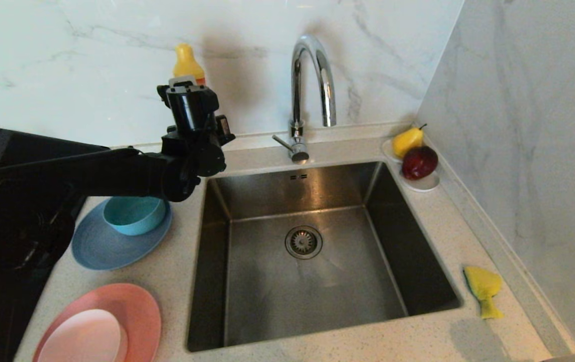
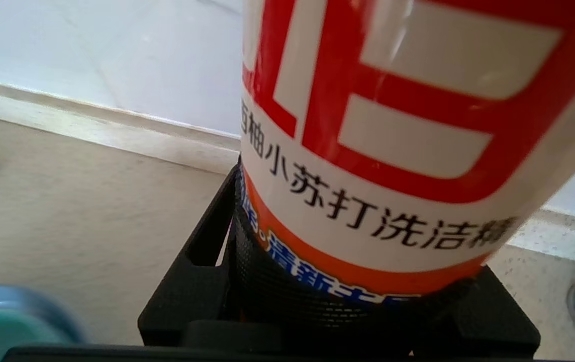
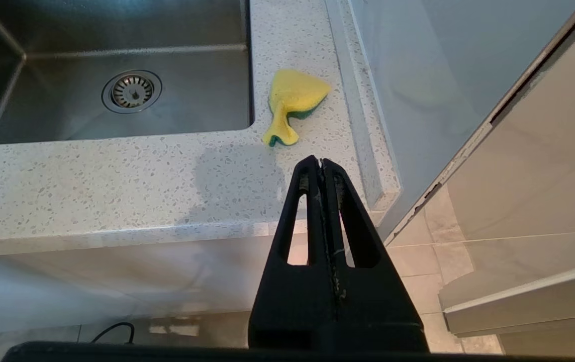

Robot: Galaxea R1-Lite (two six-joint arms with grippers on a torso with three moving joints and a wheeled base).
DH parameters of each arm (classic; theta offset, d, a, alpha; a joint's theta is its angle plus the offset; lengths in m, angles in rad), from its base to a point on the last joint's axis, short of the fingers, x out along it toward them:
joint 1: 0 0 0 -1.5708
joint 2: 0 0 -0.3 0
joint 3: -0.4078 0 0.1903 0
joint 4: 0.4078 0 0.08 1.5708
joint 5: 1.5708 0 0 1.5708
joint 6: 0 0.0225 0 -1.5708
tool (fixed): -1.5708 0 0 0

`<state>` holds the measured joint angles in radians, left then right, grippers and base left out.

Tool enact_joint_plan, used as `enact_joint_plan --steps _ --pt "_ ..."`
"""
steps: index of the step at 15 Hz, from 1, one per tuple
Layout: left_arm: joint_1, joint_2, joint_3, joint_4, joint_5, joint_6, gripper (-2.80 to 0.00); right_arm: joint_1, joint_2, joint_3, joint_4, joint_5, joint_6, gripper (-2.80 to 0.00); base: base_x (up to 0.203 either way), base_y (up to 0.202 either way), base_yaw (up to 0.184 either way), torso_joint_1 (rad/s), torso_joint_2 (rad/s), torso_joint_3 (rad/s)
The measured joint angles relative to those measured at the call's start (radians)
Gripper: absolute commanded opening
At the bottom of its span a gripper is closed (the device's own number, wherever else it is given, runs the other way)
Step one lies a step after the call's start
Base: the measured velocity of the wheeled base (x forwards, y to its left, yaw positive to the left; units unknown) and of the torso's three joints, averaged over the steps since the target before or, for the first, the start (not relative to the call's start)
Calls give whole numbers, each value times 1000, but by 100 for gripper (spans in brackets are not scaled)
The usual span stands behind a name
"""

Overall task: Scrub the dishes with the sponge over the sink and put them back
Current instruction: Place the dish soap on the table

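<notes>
Behind the sink's [image 1: 317, 241] ten o'clock corner, the left gripper [image 2: 348, 301] clamps a detergent bottle [image 2: 393, 125] standing upright. At four o'clock lies the sponge [image 3: 292, 103], long axis toward the closed, parked right gripper [image 3: 321, 163], clearly the nearer one.

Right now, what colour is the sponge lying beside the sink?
The sponge is yellow with a thin dark green layer underneath, clearest in the right wrist view.

We're in a home kitchen: steel sink [image 1: 312, 241] with chrome tap [image 1: 312, 80], marble-look wall [image 1: 91, 60], speckled table [image 1: 443, 332], dishes [image 1: 116, 226] and a detergent bottle [image 2: 393, 141].
</notes>
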<state>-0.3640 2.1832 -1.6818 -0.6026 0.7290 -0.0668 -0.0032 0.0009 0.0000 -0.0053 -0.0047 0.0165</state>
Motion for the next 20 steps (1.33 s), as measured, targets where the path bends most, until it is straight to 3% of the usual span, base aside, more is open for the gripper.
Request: enact_joint_plan --steps 6,11,20 --pt "-14 158 -207 2 78 -6 -280 0 0 0 0 0 0 -280 0 0 0 0 0 0" --pt "-14 264 -241 -46 92 -4 -280 0 0 0 0 0 0 -280 0 0 0 0 0 0" --pt "29 294 -245 -174 91 12 -280 0 0 0 0 0 0 -280 0 0 0 0 0 0"
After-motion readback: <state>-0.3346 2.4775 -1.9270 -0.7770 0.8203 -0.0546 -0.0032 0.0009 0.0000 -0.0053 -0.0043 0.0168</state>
